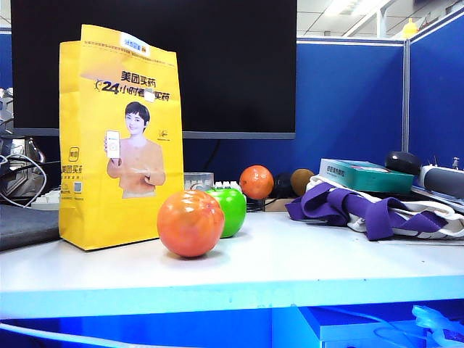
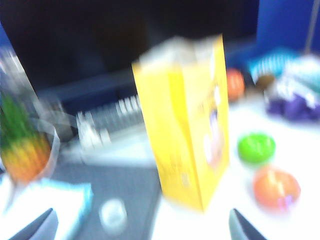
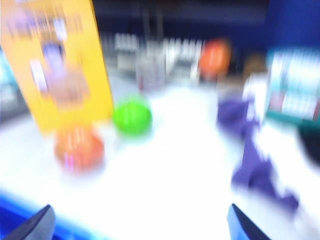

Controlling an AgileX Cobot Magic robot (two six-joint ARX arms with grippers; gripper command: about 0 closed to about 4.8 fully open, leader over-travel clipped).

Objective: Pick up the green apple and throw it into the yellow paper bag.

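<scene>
The green apple (image 1: 230, 210) sits on the white tabletop (image 1: 290, 261), just right of the yellow paper bag (image 1: 119, 138) and partly hidden behind an orange-red fruit (image 1: 190, 222) that lies nearer the front edge. Whether apple and fruit touch cannot be told. The bag stands upright, its printed face toward the exterior camera, top open. Farther back, near the base of a dark monitor (image 1: 217, 65), lie a second orange fruit (image 1: 256, 181) and a brown round thing (image 1: 301, 181). To the right, a purple and white cloth (image 1: 370, 210) lies crumpled, with a teal box (image 1: 366, 175) behind it.

Neither arm shows in the exterior view. Both wrist views are blurred. The left claw (image 2: 142, 227) hangs above the tabletop on the bag's side, only its two fingertips (image 2: 37, 227) showing, spread wide and holding nothing. The right claw (image 3: 137, 225) hangs above the front edge of the tabletop, well apart from the apple, fingertips (image 3: 37, 222) likewise spread wide and empty.
</scene>
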